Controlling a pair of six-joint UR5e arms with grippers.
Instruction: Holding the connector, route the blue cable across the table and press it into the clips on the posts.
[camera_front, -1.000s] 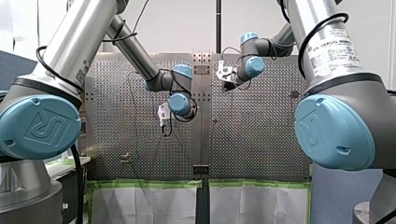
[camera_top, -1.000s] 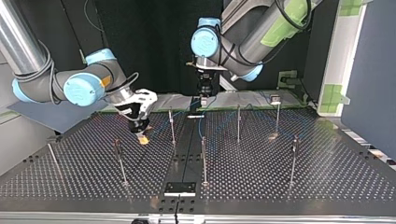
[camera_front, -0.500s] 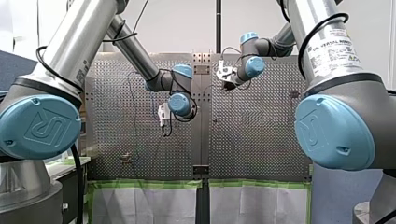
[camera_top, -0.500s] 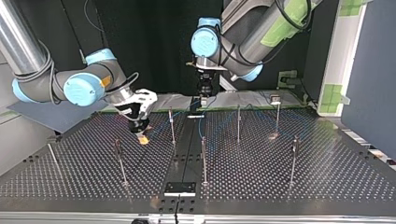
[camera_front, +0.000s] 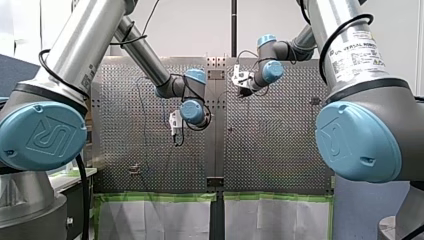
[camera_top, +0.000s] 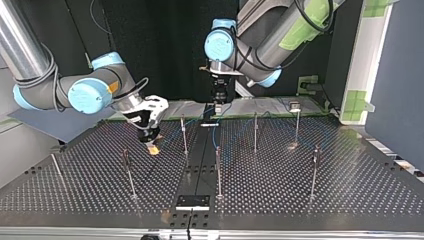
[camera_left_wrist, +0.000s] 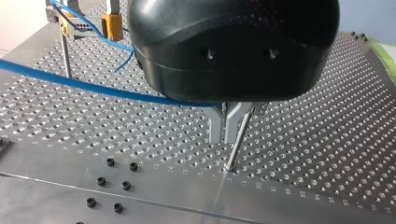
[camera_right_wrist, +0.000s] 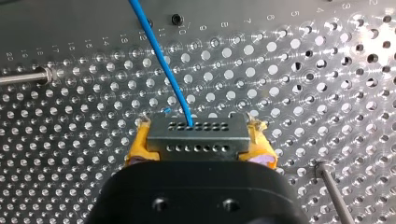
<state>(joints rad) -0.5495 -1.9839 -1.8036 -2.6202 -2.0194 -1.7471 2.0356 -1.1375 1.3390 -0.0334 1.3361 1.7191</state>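
While both arms stand as they did a second earlier, the one slight difference is in the blue cable (camera_right_wrist: 161, 60). In the top view its arc (camera_top: 218, 142) hangs a little more plainly between the posts than before. No hand has shifted that I can make out.

- Connector (camera_right_wrist: 197, 140): clamped crosswise between the yellow pads (camera_right_wrist: 138, 148) of the right hand (camera_right_wrist: 200, 145), held low over the counter (camera_right_wrist: 299, 70). The cable leaves its top face and runs ahead, away from the connector.
- Left hand (camera_left_wrist: 225, 128): well apart from the connector, further along the cable. Its metal fingers (camera_left_wrist: 218, 125) are drawn together, and the cable runs in to their root, so it appears pinched there.
- Post (camera_left_wrist: 238, 140): also well apart from the connector, a thin rod just beside the left hand's fingers. Whether they touch cannot be told.
- Top view: the right hand (camera_top: 150, 136) sits low near the counter and the left hand (camera_top: 218, 102) at the far edge.

Judgement: the work is paused mid-route. The cable is slack, and no seating in a clip can be confirmed from these views. The next move likely calls for tension from the connector end before any pressing.
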